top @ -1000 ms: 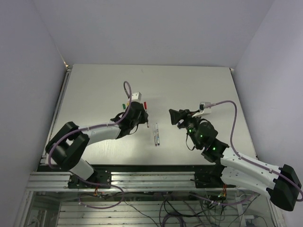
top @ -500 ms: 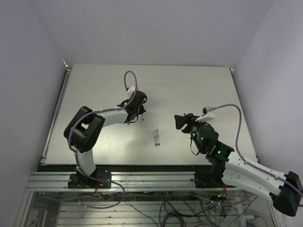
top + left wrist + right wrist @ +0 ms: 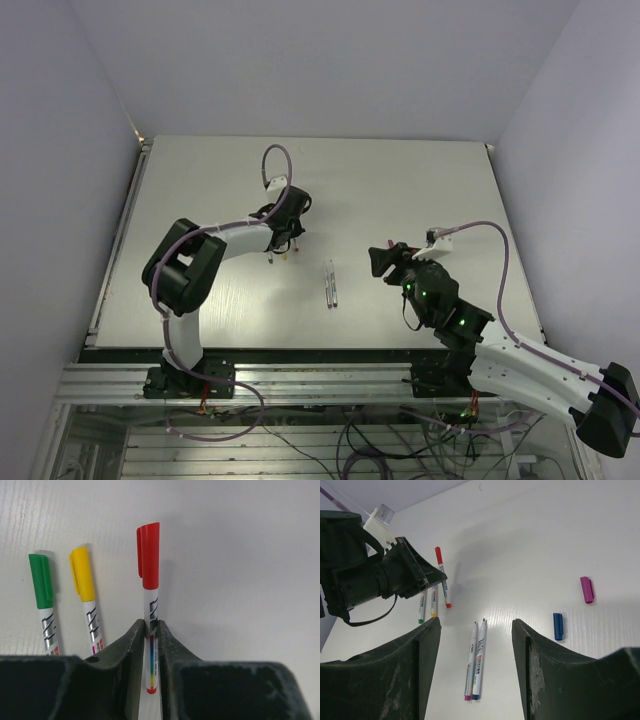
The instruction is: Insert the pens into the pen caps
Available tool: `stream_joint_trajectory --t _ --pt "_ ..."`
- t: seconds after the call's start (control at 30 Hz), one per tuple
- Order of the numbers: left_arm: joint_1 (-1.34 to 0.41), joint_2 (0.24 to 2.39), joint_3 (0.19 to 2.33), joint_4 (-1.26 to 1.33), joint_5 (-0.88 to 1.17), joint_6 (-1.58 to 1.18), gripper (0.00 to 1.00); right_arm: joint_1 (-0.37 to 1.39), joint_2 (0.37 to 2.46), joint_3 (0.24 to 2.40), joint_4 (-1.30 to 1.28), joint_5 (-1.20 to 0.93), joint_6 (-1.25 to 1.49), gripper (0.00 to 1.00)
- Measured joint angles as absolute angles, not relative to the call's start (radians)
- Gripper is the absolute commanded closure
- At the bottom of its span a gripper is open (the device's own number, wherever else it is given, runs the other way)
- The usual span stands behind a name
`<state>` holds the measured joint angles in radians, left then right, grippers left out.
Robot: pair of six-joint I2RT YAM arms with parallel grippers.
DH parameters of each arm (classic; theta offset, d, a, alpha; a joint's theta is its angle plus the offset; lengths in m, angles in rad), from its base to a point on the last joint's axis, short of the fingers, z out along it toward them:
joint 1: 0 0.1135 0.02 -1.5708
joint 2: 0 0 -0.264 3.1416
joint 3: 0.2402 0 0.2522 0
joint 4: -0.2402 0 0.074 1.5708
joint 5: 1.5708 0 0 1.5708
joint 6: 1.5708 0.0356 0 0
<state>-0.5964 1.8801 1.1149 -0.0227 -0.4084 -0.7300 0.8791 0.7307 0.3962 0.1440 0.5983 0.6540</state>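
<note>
Red pen (image 3: 150, 580) between left fingers (image 3: 125, 650), yellow pen (image 3: 87, 600) beside.

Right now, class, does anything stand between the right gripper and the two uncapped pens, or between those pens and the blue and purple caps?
Nothing visible does. The open right gripper faces the two uncapped pens, lying side by side; only bare table lies between them and the blue cap and purple cap.

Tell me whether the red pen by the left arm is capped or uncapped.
Capped. In the left wrist view the red cap covers the far end of the red pen, seated flush against its barrel.
</note>
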Motion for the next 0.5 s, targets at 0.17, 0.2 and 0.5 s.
stream_joint_trajectory --t 0.17,0.2,0.5 --pt "-0.596 1.893 1.123 -0.046 -0.411 -0.730 0.71 0.879 0.731 0.387 0.144 0.598 0.654 0.42" --pt "-0.596 1.893 1.123 -0.050 -0.414 -0.730 0.71 0.879 0.731 0.386 0.144 0.598 0.654 0.42" --pt "-0.596 1.892 1.123 -0.059 -0.421 -0.735 0.70 0.879 0.731 0.381 0.145 0.595 0.654 0.42"
